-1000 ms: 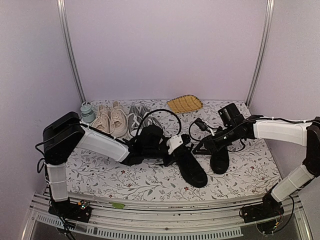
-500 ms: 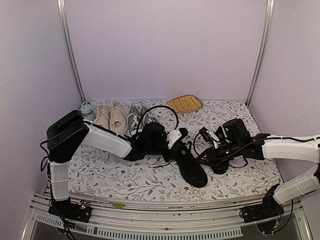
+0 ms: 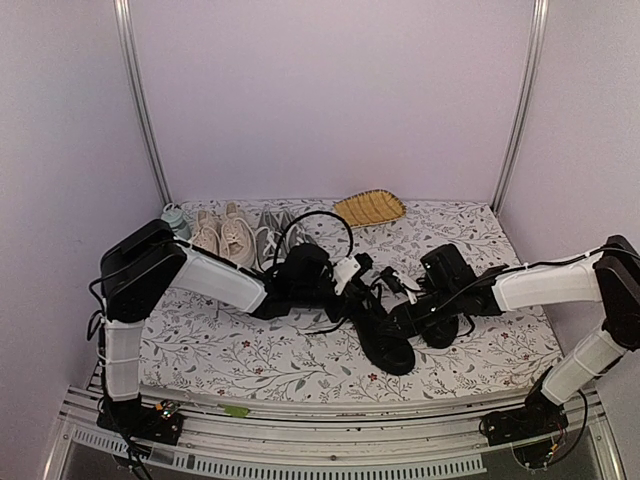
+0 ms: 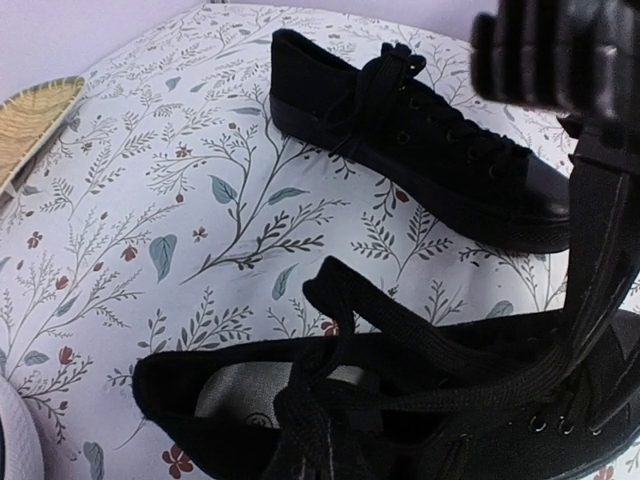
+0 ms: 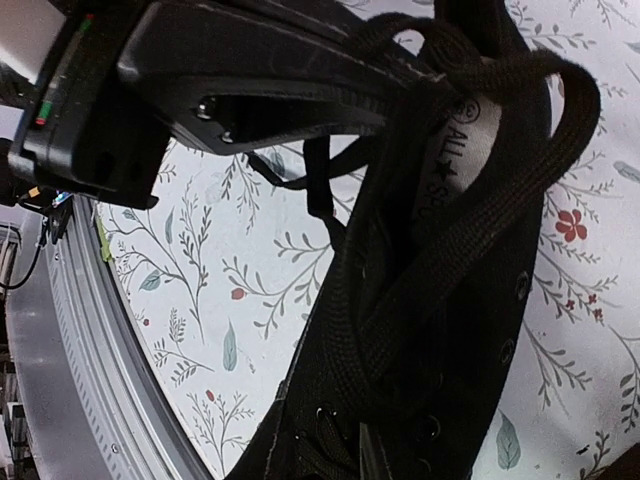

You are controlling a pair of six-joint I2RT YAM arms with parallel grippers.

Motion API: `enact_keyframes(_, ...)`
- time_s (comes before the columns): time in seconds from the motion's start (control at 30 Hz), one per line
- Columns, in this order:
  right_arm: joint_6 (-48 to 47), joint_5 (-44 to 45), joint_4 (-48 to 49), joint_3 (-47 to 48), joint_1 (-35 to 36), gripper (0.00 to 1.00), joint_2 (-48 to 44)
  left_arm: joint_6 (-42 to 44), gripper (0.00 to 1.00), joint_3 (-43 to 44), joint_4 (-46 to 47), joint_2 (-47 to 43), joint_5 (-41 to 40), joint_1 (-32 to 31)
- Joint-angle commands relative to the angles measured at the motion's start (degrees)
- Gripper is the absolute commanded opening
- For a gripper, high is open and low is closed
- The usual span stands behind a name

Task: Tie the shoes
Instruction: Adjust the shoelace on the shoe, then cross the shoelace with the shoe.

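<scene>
As laces (image 4: 330,410) heap inside, one black shoe (image 3: 386,342) stands upright.

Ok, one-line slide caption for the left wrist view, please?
Left gripper shut on a slack black lace of the near shoe; the second shoe lies beyond.

Floral table (image 3: 200,345): black shoes (image 3: 385,338) (plus woven tray (image 3: 369,208))
</scene>
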Motion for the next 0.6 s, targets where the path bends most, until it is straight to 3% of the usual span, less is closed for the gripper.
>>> enact_keyframes(0.0,-2.3,0.3,1.4,3.3,0.1,0.23,2.3,-2.0,0.00,1.2,0.8,1.9,0.7,1.6)
enact_keyframes(0.17,-3.2,1.6,-2.3,6.4,-0.8,0.23,5.8,-2.0,0.00,1.0,0.8,2.3,0.7,2.0)
enact_keyframes(0.57,-3.8,3.8,-4.0,7.7,-1.7,0.25,4.7,-2.0,0.00,0.7,0.3,2.4,1.4,2.3)
